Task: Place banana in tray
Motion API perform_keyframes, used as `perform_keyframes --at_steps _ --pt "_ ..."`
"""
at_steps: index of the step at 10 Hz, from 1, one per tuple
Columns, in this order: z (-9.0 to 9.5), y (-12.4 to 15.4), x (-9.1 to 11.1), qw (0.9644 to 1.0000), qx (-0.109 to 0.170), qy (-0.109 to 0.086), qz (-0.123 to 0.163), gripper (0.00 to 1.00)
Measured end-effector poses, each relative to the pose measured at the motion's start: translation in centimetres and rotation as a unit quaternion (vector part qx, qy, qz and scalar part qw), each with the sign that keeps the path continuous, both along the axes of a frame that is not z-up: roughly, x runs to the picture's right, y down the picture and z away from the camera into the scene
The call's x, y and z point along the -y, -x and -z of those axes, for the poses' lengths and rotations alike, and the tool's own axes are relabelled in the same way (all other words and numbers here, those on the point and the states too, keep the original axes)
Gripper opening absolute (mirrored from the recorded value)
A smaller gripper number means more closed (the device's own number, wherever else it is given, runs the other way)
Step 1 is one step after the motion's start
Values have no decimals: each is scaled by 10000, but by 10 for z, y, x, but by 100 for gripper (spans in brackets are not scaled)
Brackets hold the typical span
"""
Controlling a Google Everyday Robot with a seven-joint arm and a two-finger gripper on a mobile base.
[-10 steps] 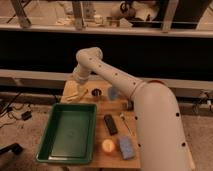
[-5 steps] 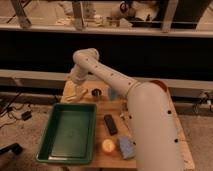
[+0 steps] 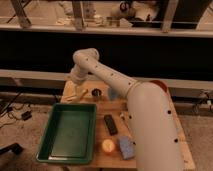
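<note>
The banana [image 3: 76,95] is a small pale yellow curved fruit lying on the wooden table [image 3: 150,107], near its back left corner and just beyond the tray's far rim. The tray [image 3: 52,131] is a large, deep green bin on the table's left side, and nothing shows inside it. My arm reaches from the lower right up over the table and bends down at the back left. My gripper [image 3: 75,86] hangs open directly over the banana. I cannot tell whether it touches the fruit.
A small dark cup [image 3: 96,93] stands just right of the banana. Along the tray's right side lie a black flat object [image 3: 110,124], a round orange fruit [image 3: 108,145] and a blue sponge [image 3: 126,147]. A dark shelf front runs behind the table.
The wrist and gripper have hardly moved above the banana at the back left. The banana and the other things have not moved.
</note>
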State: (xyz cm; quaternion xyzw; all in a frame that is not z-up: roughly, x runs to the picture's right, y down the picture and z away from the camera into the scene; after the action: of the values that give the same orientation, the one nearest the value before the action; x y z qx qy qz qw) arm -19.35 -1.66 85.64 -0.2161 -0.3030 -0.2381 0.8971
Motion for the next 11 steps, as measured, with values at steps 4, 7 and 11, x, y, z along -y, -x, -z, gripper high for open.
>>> perform_keyframes --at_steps 4,7,11 --pt "-20 19 1 9998 144 108 -48 80" --pt "-36 8 0 9993 126 251 -244 80" --pt "-51 3 -3 9980 142 433 -442 80"
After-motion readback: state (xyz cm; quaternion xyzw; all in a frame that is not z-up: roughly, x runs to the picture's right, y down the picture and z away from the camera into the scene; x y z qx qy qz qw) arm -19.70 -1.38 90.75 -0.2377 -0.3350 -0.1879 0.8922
